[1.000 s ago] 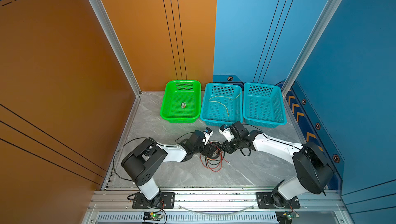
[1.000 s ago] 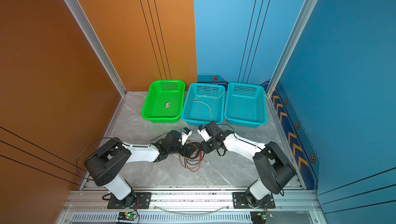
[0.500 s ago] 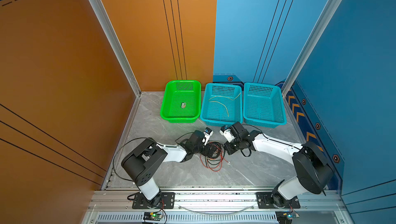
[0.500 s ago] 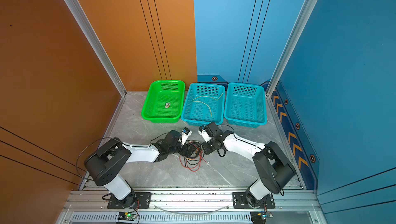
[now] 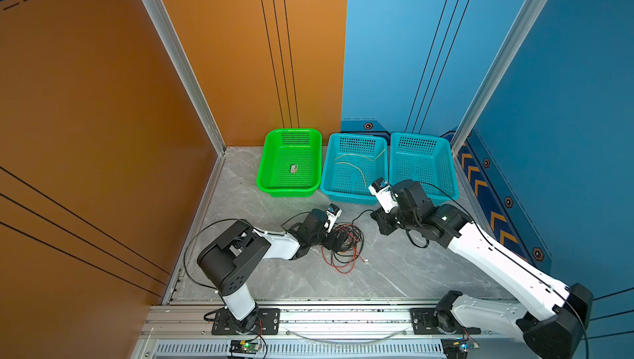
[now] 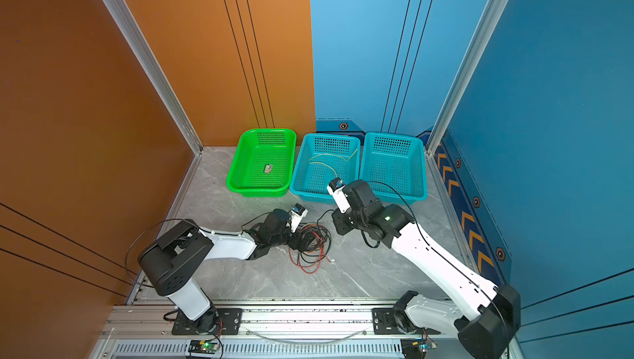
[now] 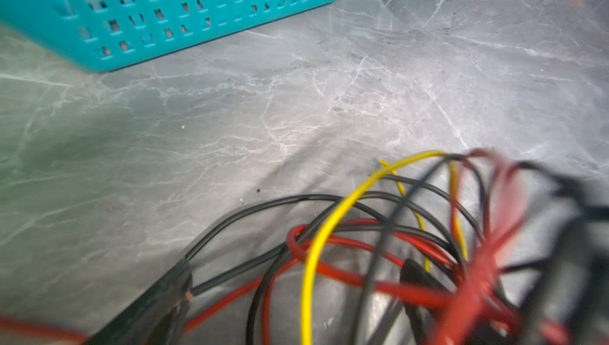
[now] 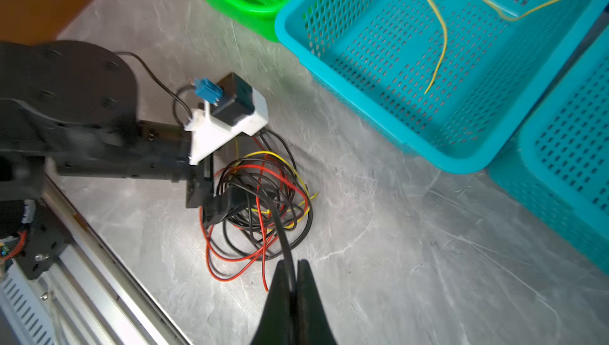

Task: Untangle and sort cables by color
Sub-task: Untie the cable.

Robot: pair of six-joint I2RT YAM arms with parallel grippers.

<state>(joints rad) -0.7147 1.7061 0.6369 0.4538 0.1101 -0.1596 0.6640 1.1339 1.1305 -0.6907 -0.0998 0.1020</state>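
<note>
Right end effector (image 8: 292, 270) is clamping black cable (image 8: 279, 224) beside tangle (image 8: 260, 195), to pull it free; left end effector (image 5: 334, 239), open, is straddling tangle (anchor, presumably).

Three baskets side by side along the back of the worktop (image 5: 274, 278): left basket (image 5: 287, 192), middle basket (image 5: 343, 195), right basket (image 5: 418, 135). Small item (image 5: 293, 168) on the left basket's floor. Lone cable (image 8: 444, 40) lies in the middle basket, one end up against its right wall. Cable tangle (image 5: 343, 244) sits on the worktop before the middle basket, apart from it. Left gripper (image 5: 335, 241) reaches into the tangle from its left. Right gripper (image 8: 292, 266) is to the tangle's right, with a strand (image 8: 280, 234) from the tangle running between its fingers (image 8: 278, 297).
</note>
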